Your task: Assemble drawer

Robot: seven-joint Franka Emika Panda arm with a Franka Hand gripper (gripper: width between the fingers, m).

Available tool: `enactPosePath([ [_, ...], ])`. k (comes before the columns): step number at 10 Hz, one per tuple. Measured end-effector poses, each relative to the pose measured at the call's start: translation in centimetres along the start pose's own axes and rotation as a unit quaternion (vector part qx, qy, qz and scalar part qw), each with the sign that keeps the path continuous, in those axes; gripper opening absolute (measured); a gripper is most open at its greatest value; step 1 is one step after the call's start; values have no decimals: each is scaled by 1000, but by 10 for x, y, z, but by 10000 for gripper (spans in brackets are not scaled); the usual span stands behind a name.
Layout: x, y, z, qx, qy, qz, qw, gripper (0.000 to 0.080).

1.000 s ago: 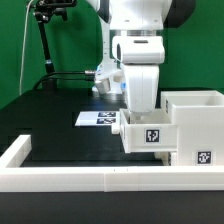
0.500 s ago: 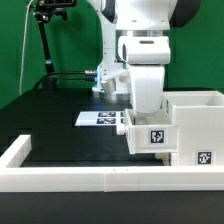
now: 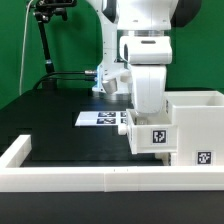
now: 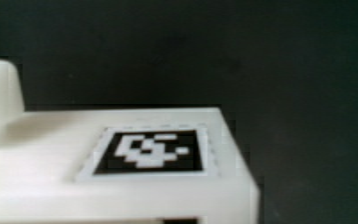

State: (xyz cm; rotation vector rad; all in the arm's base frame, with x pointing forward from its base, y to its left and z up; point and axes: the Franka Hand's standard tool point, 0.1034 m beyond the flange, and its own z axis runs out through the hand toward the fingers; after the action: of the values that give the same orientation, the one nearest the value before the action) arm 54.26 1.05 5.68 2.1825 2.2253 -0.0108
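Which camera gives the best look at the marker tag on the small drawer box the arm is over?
The wrist view: the tag fills much of the picture, though blurred. The exterior view shows that tag small on the small drawer box.

White glossy arm (image 3: 140,45) with rounded casings, dark grey joint band up top, boxy white wrist housing (image 3: 147,85) below.

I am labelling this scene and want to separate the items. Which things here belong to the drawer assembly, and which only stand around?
Belong to the job:
- small white drawer box with a marker tag, under the arm
- large white open-top case beside it
- gripper: fingertips hidden, so no point

Just standing around:
- marker board on the table
- white rail in front
- black stand behind
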Motion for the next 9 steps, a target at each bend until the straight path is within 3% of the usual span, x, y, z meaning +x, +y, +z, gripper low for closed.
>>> enactPosePath([
  [1, 0, 0, 0, 0, 0, 0, 1000, 42],
  [2, 0, 0, -1, 1, 0, 2, 1000, 139],
  [4, -2, -1, -18, 10, -7, 3, 1000, 412],
  [5, -7, -2, -28, 17, -11, 1, 1000, 412],
  [6, -16, -3, -39, 21, -15, 1, 1000, 580],
  [7, -26, -3, -46, 21, -18, 2, 1000, 628],
  [9, -51, 1, -54, 21, -22, -13, 999, 646],
])
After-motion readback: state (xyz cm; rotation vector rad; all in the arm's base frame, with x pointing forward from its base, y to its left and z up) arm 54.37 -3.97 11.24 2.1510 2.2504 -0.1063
